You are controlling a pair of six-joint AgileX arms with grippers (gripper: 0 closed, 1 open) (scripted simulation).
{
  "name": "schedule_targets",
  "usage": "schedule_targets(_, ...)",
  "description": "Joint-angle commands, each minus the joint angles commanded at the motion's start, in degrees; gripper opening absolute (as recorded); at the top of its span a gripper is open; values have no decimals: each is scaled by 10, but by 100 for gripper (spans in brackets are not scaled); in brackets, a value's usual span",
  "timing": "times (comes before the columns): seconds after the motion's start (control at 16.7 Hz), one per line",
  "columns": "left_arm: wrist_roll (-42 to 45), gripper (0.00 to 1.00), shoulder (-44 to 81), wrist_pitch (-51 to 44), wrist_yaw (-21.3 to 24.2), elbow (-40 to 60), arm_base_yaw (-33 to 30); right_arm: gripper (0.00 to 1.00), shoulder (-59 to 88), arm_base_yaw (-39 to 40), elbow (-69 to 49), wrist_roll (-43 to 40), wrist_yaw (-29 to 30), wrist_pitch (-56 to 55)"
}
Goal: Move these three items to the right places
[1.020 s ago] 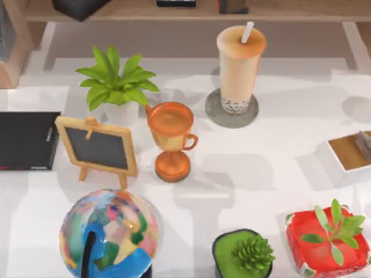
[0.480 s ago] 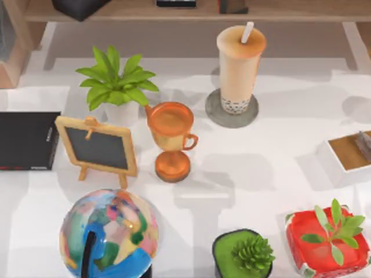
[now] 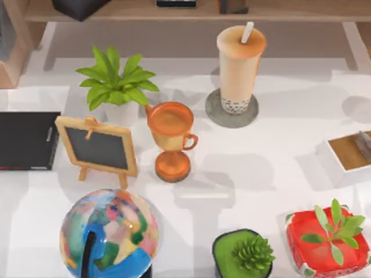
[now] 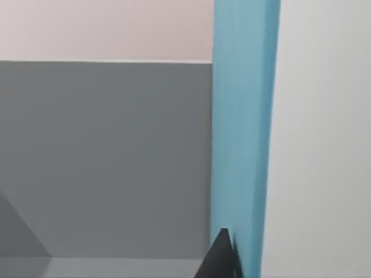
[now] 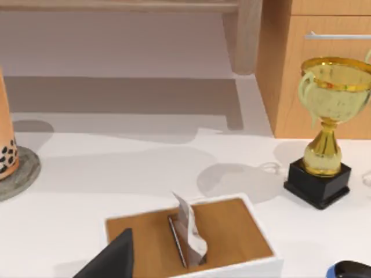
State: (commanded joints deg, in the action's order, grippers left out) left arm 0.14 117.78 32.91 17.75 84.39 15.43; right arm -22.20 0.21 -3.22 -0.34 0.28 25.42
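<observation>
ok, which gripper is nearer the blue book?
Left. The left gripper is right up against the blue book. The right gripper hangs close by the tissue box at the right edge of the table.

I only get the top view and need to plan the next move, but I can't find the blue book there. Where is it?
Observer: The left wrist view has the blue book very close, in front of a grey surface.
Operator: What is the right wrist camera looking at?
Observer: A white box with a wooden top, and a tissue sticking out of its slot.
Operator: Anything past the box?
Observer: A gold trophy on a black base, beside a wooden cabinet.
</observation>
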Motion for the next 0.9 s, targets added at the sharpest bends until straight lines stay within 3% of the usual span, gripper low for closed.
schedule_targets(0.42,2,0,-1,-1,0,-1,2,100,0,0,0,0,0,0)
schedule_targets(0.72,58,0,-12,-11,10,-10,67,100,0,0,0,0,0,0)
schedule_targets(0.9,62,0,-18,-14,11,-15,74,100,0,0,0,0,0,0)
